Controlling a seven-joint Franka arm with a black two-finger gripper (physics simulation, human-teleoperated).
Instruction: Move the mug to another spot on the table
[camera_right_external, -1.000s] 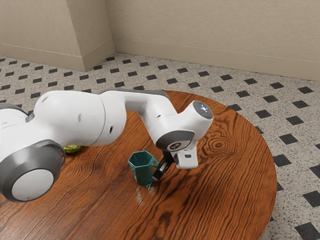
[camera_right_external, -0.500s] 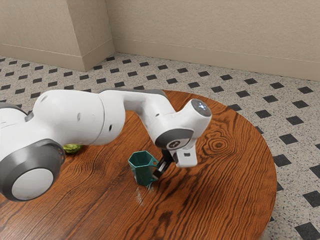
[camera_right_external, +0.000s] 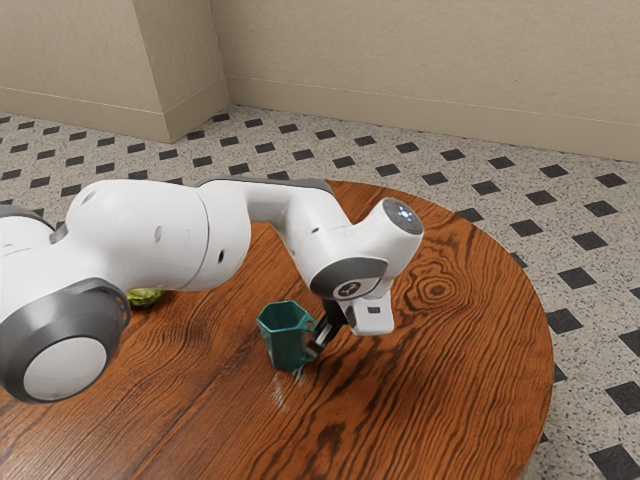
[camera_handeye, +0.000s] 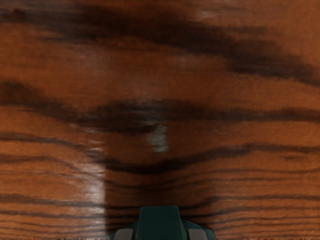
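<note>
Dark green faceted mug (camera_right_external: 284, 334): upright near the middle of the round, dark-grained wooden table (camera_right_external: 450, 370), a little toward its near edge; whether its base touches the wood cannot be told.
Mug contents: open top faces up, and its dark green inner wall shows.
Black two-finger gripper (camera_right_external: 319, 340): closed narrowly on the mug's side toward the exterior view's right, gripping it from two sides.
Mug relative to gripper: directly against the fingers, on the side toward the exterior view's left; in the wrist view a green part of the mug (camera_handeye: 159, 221) sits between two grey pads (camera_handeye: 199, 234), over a dark shadow on the wood.
White arm (camera_right_external: 250, 225): reaches in from the exterior view's left, its hand bent down over the mug.
Small yellow-green thing (camera_right_external: 146, 297): near the table's edge on the exterior view's left, partly hidden behind the arm, well apart from the mug; what it is cannot be told.
Speckled floor with black diamond tiles (camera_right_external: 560, 210): beyond the table's far edge.
</note>
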